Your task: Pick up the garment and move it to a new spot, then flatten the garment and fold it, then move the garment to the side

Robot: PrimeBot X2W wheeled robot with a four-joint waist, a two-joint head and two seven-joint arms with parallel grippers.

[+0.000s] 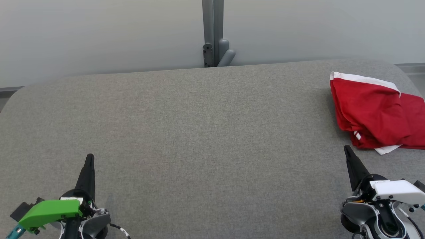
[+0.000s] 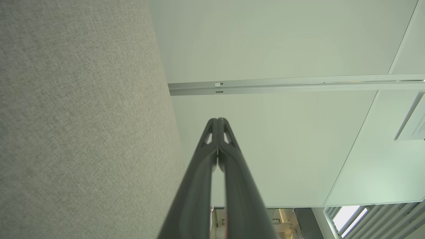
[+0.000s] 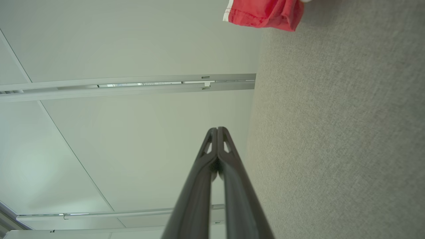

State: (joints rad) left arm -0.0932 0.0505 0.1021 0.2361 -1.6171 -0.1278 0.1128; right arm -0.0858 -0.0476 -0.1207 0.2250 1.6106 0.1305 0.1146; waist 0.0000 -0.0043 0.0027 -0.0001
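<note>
At the bottom left of the head view, the left gripper [image 1: 89, 158] sits low over the grey table [image 1: 212, 132]. Its two fingers are pressed tight together and hold nothing. At the bottom right, the right gripper [image 1: 348, 150] is the same, with its fingers pinched together and nothing between them. Both wrist views show this too.

A bit farther up, at the right edge of the frame, lies the red garment [image 1: 372, 113] with white trim. It is bunched in loose layers, and part of it runs out of the frame. It is near the right gripper but not touching it.

At the top middle, a grey post [image 1: 213, 33] stands against a pale wall.

What could go wrong? I think the right gripper must open first, or it will only push the cloth. A grab might catch just the top layer, so the rest drags. I cannot see the table edge past the garment, so a push might slide it off.

The white cover [image 1: 398, 191] on the right gripper has a tiny mark, too small to read. A sign [image 2: 415, 122] at the right edge of the left wrist view is too small to read as well. I see no words on the garment.
</note>
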